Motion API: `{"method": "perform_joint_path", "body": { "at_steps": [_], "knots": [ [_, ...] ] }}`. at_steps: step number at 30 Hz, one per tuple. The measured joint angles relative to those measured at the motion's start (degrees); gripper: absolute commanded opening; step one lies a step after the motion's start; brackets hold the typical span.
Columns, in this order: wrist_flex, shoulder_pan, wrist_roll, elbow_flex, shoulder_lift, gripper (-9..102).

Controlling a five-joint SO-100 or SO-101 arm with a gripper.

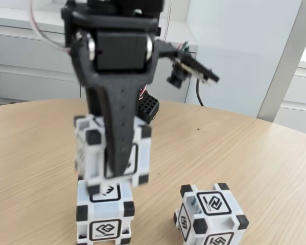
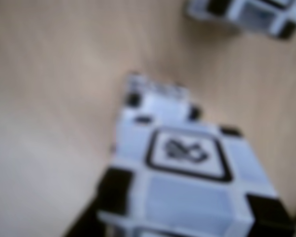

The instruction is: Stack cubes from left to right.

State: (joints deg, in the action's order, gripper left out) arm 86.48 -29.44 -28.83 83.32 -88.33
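My gripper (image 1: 117, 172) comes down from above and is shut on a white cube with black corners (image 1: 90, 148). That cube hangs blurred directly over a second cube (image 1: 104, 217) at the table's near left; whether the two touch I cannot tell. A third cube (image 1: 210, 213) sits alone to the right near the front edge. In the wrist view the held cube (image 2: 187, 170) is large and blurred, the lower cube's edge (image 2: 157, 91) peeks out beyond it, and the third cube (image 2: 246, 12) lies at the top right.
The light wooden table (image 1: 255, 153) has a curved far edge. Behind it are white cabinets and a pale wall panel (image 1: 239, 51). A small black perforated part (image 1: 150, 106) of the arm's base and a dangling cable (image 1: 197, 92) lie behind the gripper.
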Motion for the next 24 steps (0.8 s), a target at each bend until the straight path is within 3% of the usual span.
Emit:
{"method": "perform_joint_path", "body": {
  "at_steps": [6, 24],
  "knots": [
    [-3.8, 0.0, 0.4, 0.0, 0.1, 13],
    [-1.2, -0.2, 1.6, 3.3, 0.2, 13]
  ]
}}
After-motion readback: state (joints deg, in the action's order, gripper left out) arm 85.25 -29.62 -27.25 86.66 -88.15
